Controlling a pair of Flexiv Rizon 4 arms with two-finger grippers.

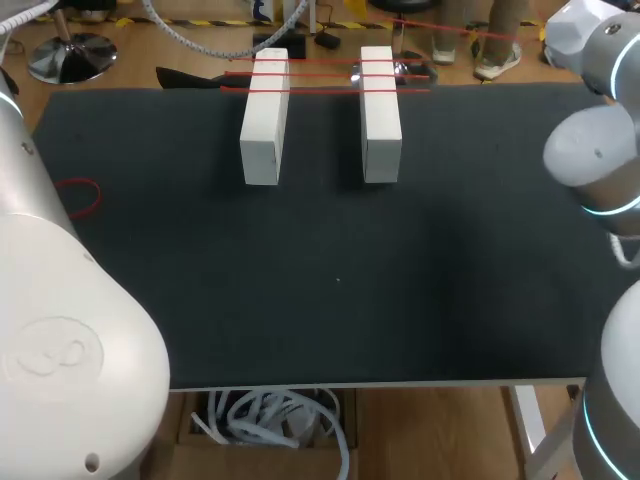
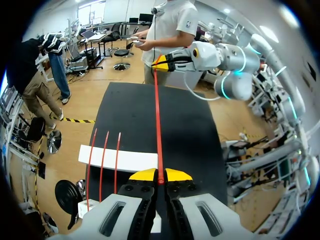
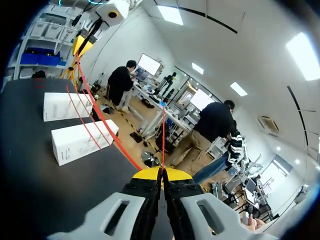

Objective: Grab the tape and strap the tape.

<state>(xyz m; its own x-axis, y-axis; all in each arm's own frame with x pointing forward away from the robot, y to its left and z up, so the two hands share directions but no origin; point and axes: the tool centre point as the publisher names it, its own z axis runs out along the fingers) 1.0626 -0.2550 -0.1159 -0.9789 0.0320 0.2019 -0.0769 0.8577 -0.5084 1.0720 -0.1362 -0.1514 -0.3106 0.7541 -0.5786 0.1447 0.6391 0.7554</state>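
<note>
Left fingers [image 2: 145, 175]: closed on the red tape [image 2: 157, 115], pinching one end.
Right fingers [image 3: 147, 174]: closed on the other end, so the strand runs taut between both arms, raised off the bench [image 1: 340, 290].
White blocks [image 1: 265, 120]: paired at the bench's 12 o'clock; three red strands [image 1: 320, 75] already cross them.
Likely purpose: tension keeps the next wrap straight over both blocks.
</note>
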